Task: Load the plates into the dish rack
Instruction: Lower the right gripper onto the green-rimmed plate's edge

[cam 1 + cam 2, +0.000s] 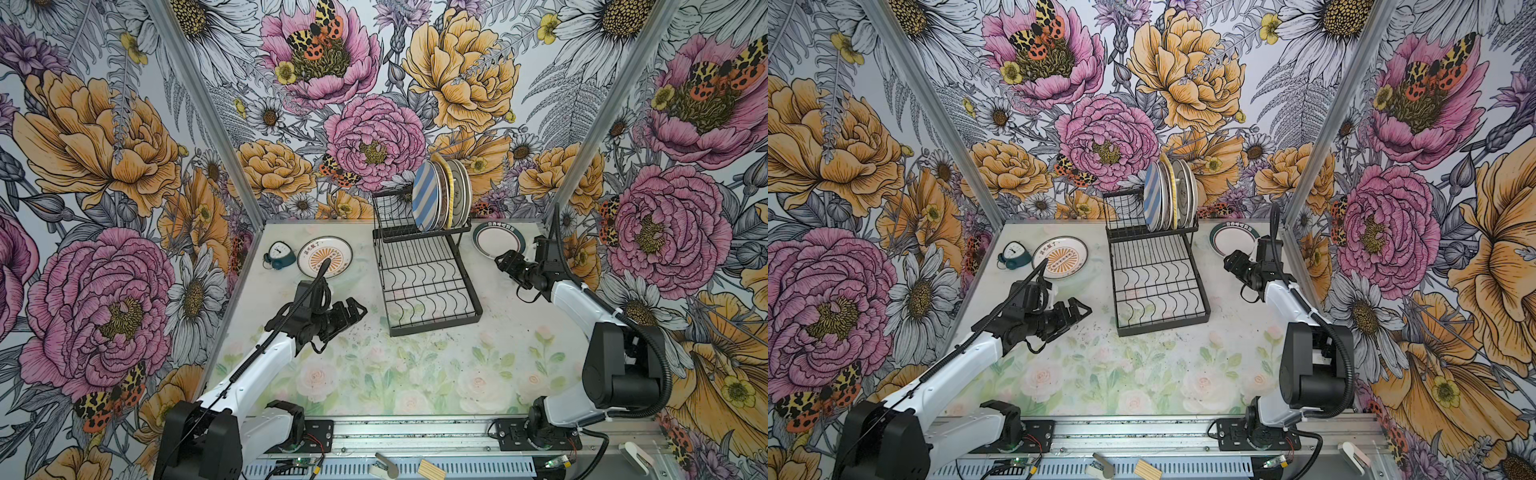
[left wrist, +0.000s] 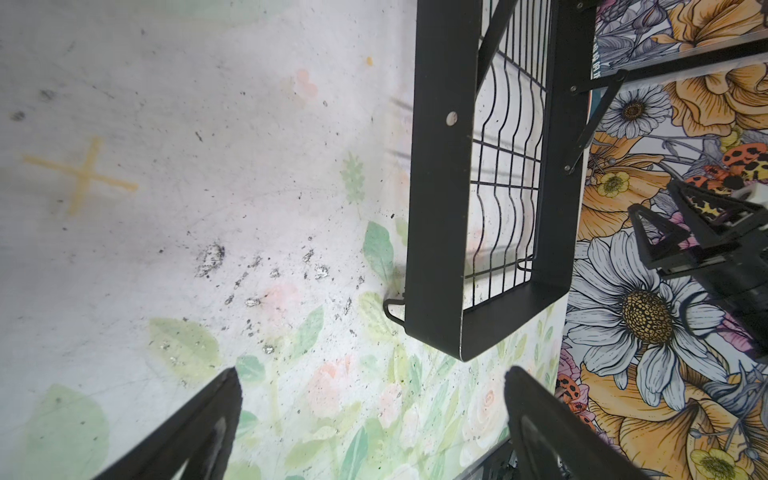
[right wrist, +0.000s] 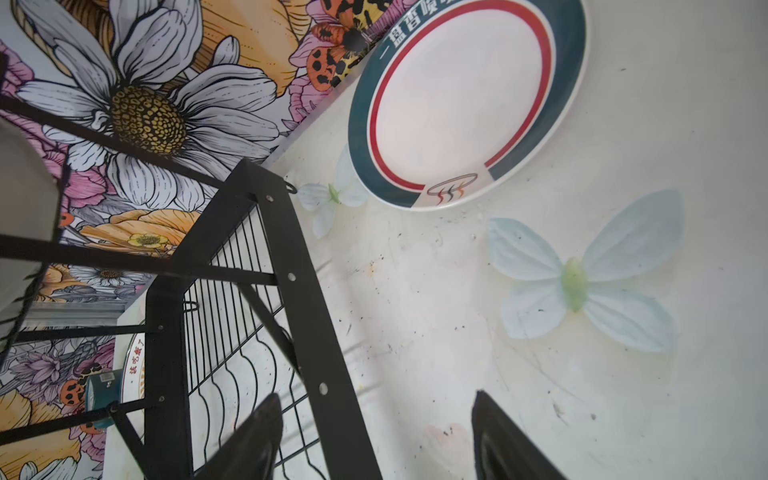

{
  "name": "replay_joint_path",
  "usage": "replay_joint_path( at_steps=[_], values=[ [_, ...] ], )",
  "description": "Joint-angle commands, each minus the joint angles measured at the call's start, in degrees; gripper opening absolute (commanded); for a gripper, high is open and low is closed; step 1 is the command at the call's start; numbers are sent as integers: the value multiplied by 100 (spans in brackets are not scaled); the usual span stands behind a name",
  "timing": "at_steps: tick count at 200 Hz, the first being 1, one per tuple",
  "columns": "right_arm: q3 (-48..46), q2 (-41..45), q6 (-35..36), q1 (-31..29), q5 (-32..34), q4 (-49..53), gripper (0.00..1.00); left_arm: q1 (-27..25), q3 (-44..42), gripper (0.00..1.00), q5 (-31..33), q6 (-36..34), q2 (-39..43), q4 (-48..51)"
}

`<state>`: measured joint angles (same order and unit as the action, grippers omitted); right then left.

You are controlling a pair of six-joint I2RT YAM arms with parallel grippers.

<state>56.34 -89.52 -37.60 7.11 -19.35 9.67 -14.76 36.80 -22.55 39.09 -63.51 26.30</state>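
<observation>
**Two plates flat, the rest on edge in the rack**

We see the black wire dish rack (image 1: 436,329) mid-worktop (image 1: 374,374), its flat lower tray crossed by wavy wires. On its raised far shelf a row of glossy plates (image 1: 457,195) stands on edge, with a blue-and-white striped plate (image 1: 424,197) leftmost. A round sunburst plate (image 1: 340,252) lies flat at the far left, just beside a small teal clock (image 1: 279,255). A round teal-ringed plate (image 1: 494,241) lies flat right of the rack. The left tool (image 1: 356,308) hovers left of the rack, jaws wide apart, holding nothing. The right tool (image 1: 501,262) hovers beside the teal-ringed plate, jaws apart, bare.
</observation>
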Motion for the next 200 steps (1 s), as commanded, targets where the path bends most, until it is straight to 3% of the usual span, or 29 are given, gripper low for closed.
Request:
replay_joint_path(
  at_steps=[1, 67, 113, 200],
  values=[
    [193, -427, -329, 232, -464, -786, 73, 9, -7, 99, 148, 108, -95, -248],
    [743, -1727, -993, 761, -722, -1576, 74, -76, 16, 99, 319, 314, -281, -518],
    [1216, -2483, -1435, 862, -851, -1926, 65, -123, 95, 99, 424, 389, -474, -649],
    [1484, -3104, -1997, 871, -824, -2270, 54, -130, 296, 99, 455, 423, -753, -741]
  ],
)
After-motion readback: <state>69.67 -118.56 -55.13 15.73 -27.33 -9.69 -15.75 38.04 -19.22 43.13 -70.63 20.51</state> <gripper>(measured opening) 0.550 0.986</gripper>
